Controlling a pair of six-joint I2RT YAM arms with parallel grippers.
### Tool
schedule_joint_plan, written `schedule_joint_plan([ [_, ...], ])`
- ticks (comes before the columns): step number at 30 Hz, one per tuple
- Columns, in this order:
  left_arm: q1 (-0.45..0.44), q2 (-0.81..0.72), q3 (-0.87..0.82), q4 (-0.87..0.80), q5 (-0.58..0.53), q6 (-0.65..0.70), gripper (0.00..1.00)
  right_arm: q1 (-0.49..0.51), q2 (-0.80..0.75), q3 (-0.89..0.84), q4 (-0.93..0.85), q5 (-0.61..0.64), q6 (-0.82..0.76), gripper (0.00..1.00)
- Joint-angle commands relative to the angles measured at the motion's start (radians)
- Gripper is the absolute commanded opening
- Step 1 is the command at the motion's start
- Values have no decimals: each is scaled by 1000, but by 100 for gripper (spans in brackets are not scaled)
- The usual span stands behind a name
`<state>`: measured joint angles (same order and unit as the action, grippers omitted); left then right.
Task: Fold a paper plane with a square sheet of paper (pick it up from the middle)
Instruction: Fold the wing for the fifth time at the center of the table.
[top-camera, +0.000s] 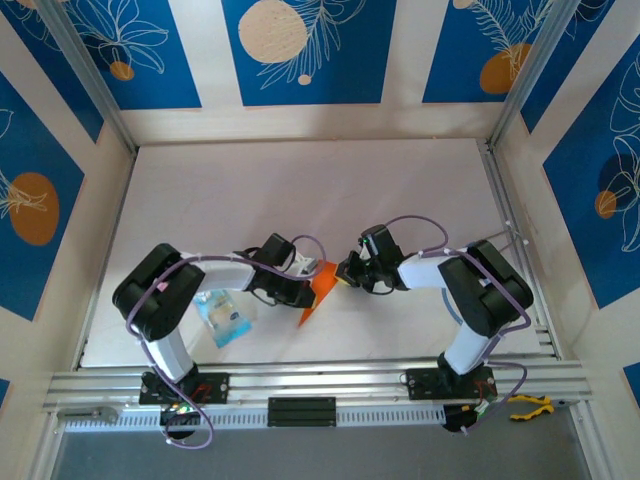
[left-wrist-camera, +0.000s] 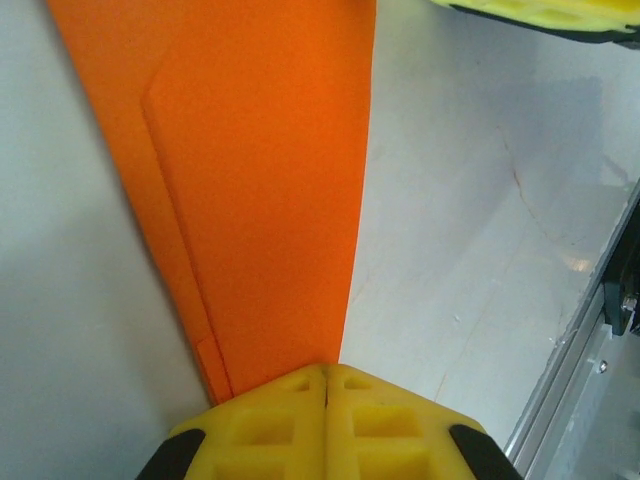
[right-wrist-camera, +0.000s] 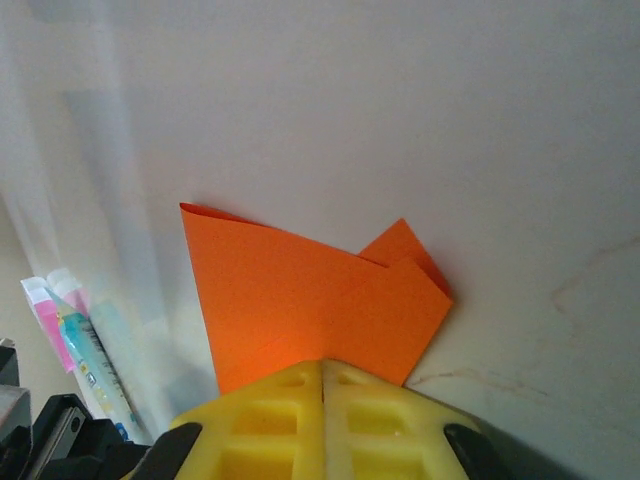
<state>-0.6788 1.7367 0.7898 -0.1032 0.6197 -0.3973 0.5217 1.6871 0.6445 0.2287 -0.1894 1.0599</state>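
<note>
Top external view showed the white table (top-camera: 300, 190) spread between the patterned walls, with both arms bent inward over its near half. The left arm (top-camera: 165, 290) reached right and the right arm (top-camera: 480, 285) reached left, so their wrists nearly met at the middle.

Between them lay the paper plane (top-camera: 318, 290), a bright orange folded shape narrowing to a point toward the near edge. In the left wrist view it ran as a long tapering strip (left-wrist-camera: 260, 180) with a crease line along its left side. The right wrist view showed its wider end (right-wrist-camera: 310, 290), with a small folded flap at the right.

A blue and clear plastic packet (top-camera: 222, 315) rested just beside the left arm, apart from the paper.

The left gripper (left-wrist-camera: 326, 385) had its yellow fingers pressed together, tips at the plane's narrow end. The right gripper (right-wrist-camera: 323, 375) was likewise closed tight over the plane's edge. Whether either pinched the paper or merely pressed on it could not be told.
</note>
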Motion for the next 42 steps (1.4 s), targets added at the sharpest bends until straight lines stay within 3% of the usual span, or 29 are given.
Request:
schedule_joint_plan([
  [1, 5, -51, -4, -133, -25, -4, 1, -22, 29, -29, -21, 32, 22, 2],
  [7, 3, -97, 77, -148, 14, -28, 3, -5, 30, -5, -79, 44, 4, 2],
  [15, -10, -14, 159, -62, 52, -99, 7, -2, 35, 1, -86, 45, 18, 2],
  [24, -61, 136, 321, -178, -61, -53, 10, 6, 36, -2, -92, 54, 25, 2],
  [32, -70, 192, 296, -262, -113, -20, 10, 6, 42, -8, -102, 64, 25, 1],
  [42, -71, 115, 211, -277, -99, -6, 13, 6, 51, -14, -112, 80, 22, 1],
])
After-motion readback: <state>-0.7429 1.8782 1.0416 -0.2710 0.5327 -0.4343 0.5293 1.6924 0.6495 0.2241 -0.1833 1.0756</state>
